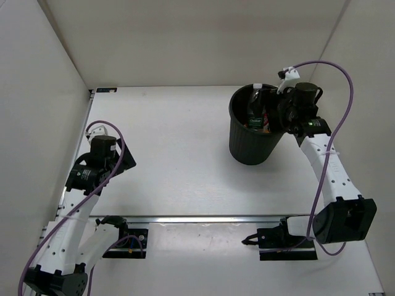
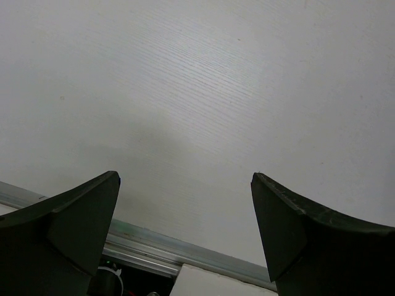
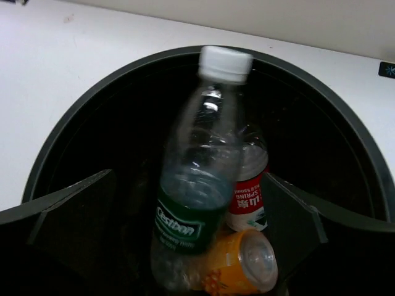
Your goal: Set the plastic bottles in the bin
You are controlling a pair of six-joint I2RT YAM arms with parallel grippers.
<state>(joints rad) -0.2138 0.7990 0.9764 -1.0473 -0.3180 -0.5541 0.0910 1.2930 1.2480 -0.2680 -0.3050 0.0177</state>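
Observation:
The round black bin (image 1: 237, 132) stands at the back right of the table. My right gripper (image 1: 276, 106) hangs over its rim, jaws open and empty. In the right wrist view a clear bottle with a green label and white cap (image 3: 196, 179) is blurred between my fingers (image 3: 74, 213) without touching them, inside the bin (image 3: 80, 123). Below it lie a red-label bottle (image 3: 248, 191) and an orange drink can. Bottles also show inside the bin in the top view (image 1: 256, 111). My left gripper (image 1: 114, 161) is open and empty over bare table (image 2: 185, 111) at the near left.
White walls enclose the table on the left, back and right. A metal rail (image 1: 203, 217) runs along the near edge, also seen in the left wrist view (image 2: 160, 250). The arm bases (image 1: 281, 237) are bolted below it.

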